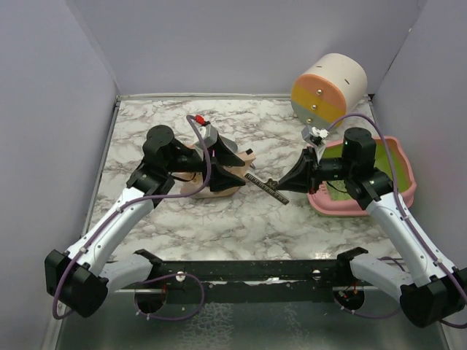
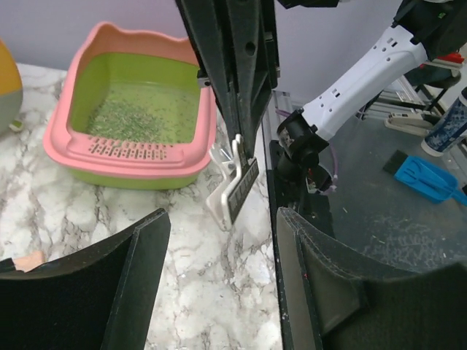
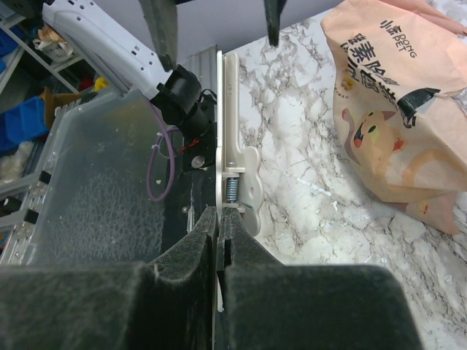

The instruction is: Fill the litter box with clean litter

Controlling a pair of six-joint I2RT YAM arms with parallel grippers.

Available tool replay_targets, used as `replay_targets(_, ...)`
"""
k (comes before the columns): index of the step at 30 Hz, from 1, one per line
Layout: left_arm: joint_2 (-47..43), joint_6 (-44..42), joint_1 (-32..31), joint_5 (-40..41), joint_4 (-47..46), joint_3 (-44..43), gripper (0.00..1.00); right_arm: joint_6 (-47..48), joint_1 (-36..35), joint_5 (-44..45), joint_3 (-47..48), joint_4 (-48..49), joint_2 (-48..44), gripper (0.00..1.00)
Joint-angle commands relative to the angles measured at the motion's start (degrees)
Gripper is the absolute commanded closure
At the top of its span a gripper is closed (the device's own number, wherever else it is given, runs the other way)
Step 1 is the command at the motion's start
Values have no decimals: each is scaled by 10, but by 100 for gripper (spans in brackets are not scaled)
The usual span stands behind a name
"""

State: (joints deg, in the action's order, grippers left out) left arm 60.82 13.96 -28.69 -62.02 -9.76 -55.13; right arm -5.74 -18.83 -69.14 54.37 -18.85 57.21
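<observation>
Marble tabletop: tan paper bag at 9 o'clock, pink litter box at 3, banded round drum at 1.

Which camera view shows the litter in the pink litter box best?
The left wrist view: it looks into the litter box, and the litter shows as a speckled layer on its floor. In the top view the right arm hides most of the box. The right wrist view lacks it.

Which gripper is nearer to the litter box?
Right. The right gripper, shut on a clip, sits just beside the litter box; the left gripper is farther across the table, open, at the paper bag.
</observation>
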Motion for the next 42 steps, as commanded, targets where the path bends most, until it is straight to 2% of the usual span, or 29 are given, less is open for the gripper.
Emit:
replay_targets(1,39,35,-2,-45,10,-31,38,6,-6,-6,11,8,-6,99)
replay_targets(10,91,115,-3,-54,-61,-39,47,10,-9,9,8,7,5,99)
replay_targets(18,102,131,-7,-62,-73,-43,56,11,-10,19,10,5,17,99)
replay_targets(20,104,132,-9,-68,-73,-45,64,10,-11,23,11,5,18,99)
replay_targets(23,112,136,-11,-83,-73,-47,84,9,-11,24,13,6,20,99)
replay_targets(26,116,138,-12,-89,-74,-45,98,6,-11,27,15,8,18,99)
replay_targets(36,112,133,-13,-92,-72,-41,100,-6,-12,32,13,12,17,99)
replay_targets(37,113,130,-13,-89,-67,-42,100,-9,-12,35,14,13,18,95)
replay_targets(39,115,115,-13,-85,-46,-48,100,-14,-12,38,17,10,17,72)
replay_targets(42,113,111,-13,-86,-41,-50,100,-10,-12,57,31,-8,14,52)
